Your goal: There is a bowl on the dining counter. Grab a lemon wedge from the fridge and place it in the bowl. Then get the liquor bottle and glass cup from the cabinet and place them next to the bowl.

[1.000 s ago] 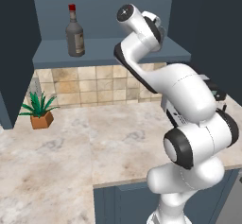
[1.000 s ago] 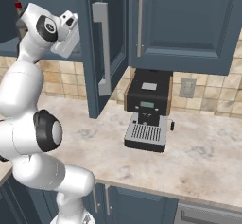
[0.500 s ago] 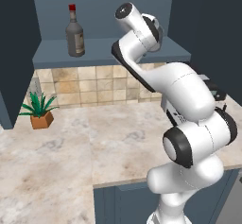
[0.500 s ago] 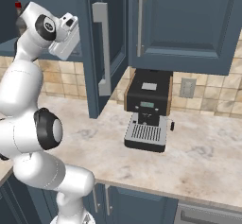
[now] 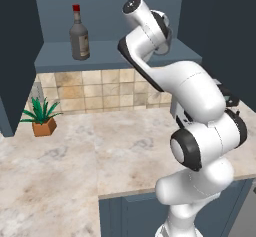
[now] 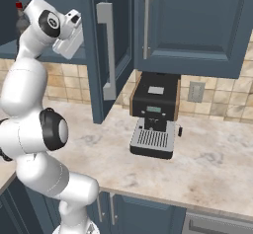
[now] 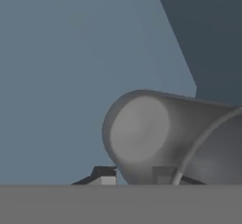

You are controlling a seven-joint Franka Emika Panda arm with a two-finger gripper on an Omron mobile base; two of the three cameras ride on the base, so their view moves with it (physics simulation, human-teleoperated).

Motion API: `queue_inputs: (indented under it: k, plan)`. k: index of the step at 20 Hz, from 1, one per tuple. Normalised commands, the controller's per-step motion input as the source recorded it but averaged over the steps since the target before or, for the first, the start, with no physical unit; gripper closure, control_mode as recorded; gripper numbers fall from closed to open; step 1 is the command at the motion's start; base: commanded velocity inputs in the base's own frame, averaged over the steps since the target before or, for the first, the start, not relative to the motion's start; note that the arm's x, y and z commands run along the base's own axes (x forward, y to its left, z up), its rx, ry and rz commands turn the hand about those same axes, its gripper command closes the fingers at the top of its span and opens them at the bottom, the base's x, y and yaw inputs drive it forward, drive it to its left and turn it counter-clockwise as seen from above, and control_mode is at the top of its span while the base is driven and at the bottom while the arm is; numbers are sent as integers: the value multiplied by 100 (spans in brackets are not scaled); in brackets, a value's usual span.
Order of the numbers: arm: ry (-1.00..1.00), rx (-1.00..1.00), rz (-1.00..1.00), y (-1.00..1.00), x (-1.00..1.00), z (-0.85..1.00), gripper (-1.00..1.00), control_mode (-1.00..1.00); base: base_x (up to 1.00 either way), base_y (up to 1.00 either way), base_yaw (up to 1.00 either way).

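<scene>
A: How does the end effector [image 7: 134,176] stand?

B: Partway closed. In the hand view one dark fingertip [image 7: 105,175] sits just left of the short, grey translucent glass cup [image 7: 160,138], and the other shows through the cup's wall at the bottom centre. Whether they press on the glass, I cannot tell.

A: Where is the cup in that frame?

B: Lower centre to right, its round base turned toward the upper left, against the blue-grey interior of the dark blue wall cabinet [image 5: 115,1].

A: Counts?

B: One glass cup. One grey-brown liquor bottle with a red cap and pale label [image 5: 79,38], upright on the cabinet shelf [image 5: 110,56] at the upper left of the left base view. One small potted green plant [image 5: 42,118] at the left edge of the left base view and one black coffee machine [image 6: 154,117] at the centre of the right base view, both on the beige marbled counter [image 5: 75,156].

A: And the arm?

B: The white arm [image 5: 190,91] rises from the lower right of the left base view, bends at the elbow, and reaches up with the hand inside the cabinet at shelf height, right of the bottle. The cabinet door [image 6: 106,45] stands open.
</scene>
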Motion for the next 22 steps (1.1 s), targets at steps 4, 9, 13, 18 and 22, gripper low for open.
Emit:
queue_inputs:
  k: [4, 9, 13, 18, 22]
  plan:
    - [0, 0, 1, 2, -1, -4, 100, -100, 0, 0, 0]
    - [-1, 0, 0, 12, -26, -3, 100, -100, 0, 0, 0]
    - [-6, 0, 0, 36, -73, 0, 100, -100, 0, 0, 0]
    - [-3, 5, 0, 57, -99, 0, 100, -100, 0, 0, 0]
    - [0, 13, 0, 48, -100, 6, 100, -100, 0, 0, 0]
